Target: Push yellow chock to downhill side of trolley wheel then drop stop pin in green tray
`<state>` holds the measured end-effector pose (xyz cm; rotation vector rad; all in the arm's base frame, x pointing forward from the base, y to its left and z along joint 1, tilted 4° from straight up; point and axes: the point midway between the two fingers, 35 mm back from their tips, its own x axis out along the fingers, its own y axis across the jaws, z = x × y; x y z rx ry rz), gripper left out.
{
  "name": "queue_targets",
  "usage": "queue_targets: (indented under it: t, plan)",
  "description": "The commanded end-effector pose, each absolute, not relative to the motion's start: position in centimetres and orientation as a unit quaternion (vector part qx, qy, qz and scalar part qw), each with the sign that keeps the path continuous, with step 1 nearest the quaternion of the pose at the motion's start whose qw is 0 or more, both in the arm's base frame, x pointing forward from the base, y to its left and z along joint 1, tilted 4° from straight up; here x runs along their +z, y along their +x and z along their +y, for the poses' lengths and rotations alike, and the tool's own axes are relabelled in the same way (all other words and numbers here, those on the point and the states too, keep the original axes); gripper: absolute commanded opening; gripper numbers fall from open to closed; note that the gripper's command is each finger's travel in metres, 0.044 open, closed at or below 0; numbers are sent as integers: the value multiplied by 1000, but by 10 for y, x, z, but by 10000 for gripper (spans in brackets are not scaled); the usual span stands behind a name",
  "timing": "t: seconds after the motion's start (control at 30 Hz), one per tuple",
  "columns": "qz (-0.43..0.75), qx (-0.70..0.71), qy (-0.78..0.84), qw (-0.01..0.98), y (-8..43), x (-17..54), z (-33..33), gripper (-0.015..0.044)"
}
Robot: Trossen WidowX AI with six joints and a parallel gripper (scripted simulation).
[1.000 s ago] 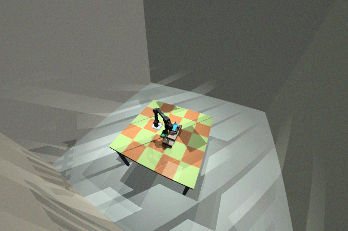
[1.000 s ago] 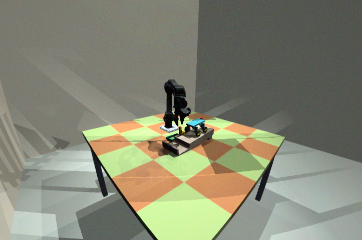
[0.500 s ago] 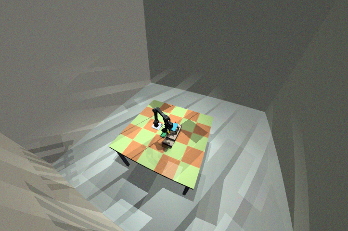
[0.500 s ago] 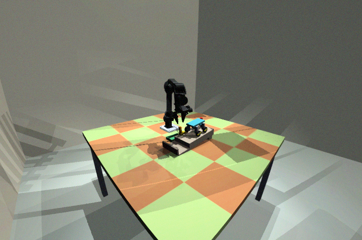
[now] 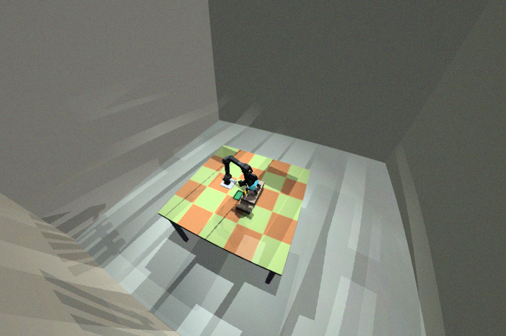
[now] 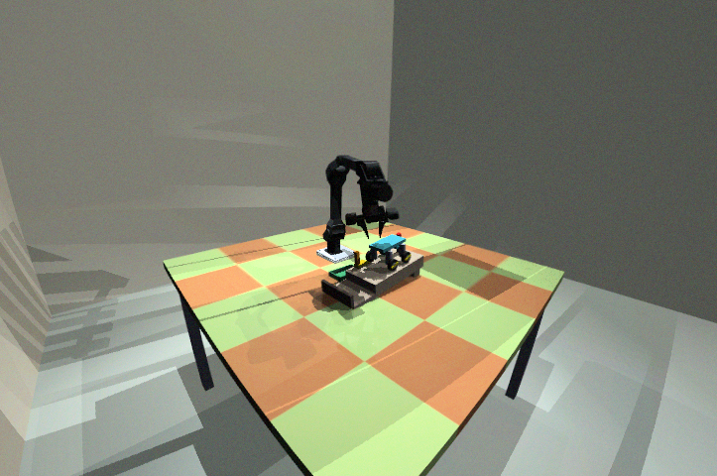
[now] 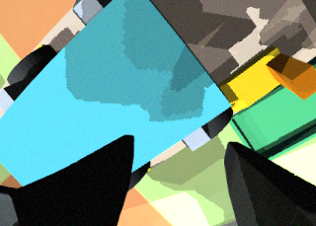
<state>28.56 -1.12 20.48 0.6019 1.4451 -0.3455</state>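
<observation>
The trolley, with a cyan deck and black wheels, stands on the grey-brown ramp. The yellow chock, its orange handle upright, sits at the ramp's edge by the trolley's downhill corner, close to the wheel there. The deck partly hides whether they touch. The stop pin's red head shows behind the deck's uphill end. My gripper is open and empty, above the trolley's side. The green tray lies beside the ramp, below the chock.
The arm's white base plate is behind the tray. A raised end stop crosses the ramp's low end. All stand on the green and orange checkered table.
</observation>
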Motion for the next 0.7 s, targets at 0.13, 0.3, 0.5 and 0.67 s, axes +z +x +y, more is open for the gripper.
queue_targets:
  t: [0.13, 0.3, 0.5, 0.67]
  plan:
    - [630, -229, 381, 637, 290, 213, 29, 190]
    - [618, -275, 440, 591, 290, 217, 54, 190]
    - [599, -332, 503, 527, 286, 221, 84, 190]
    - [582, -374, 542, 477, 282, 224, 105, 190]
